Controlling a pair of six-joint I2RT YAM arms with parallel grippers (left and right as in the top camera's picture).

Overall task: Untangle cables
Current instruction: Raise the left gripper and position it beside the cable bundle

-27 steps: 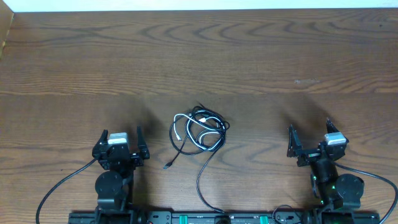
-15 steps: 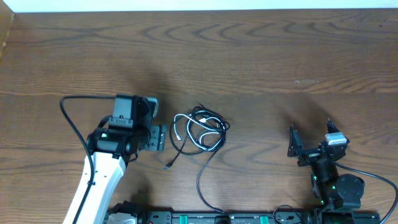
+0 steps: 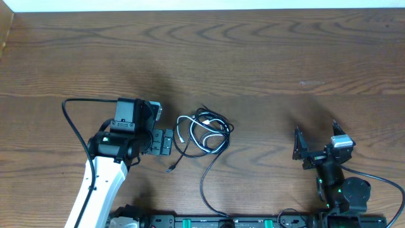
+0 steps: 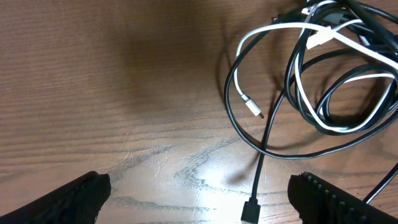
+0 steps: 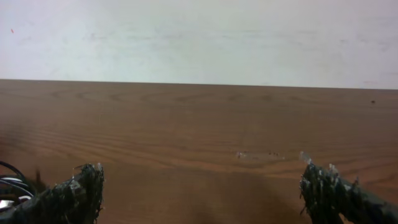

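Left tool, jaws wide and empty, sits just beside the tangled cables on the surface; right tool wide, well apart.

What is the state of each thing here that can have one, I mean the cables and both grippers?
cables: tangled in one loose pile, lying on the table, not held.
white cable: looped among the black ones, its plug end lying free.
left gripper: open, holding nothing, close beside the pile.
right gripper: open, holding nothing, well away from the pile.
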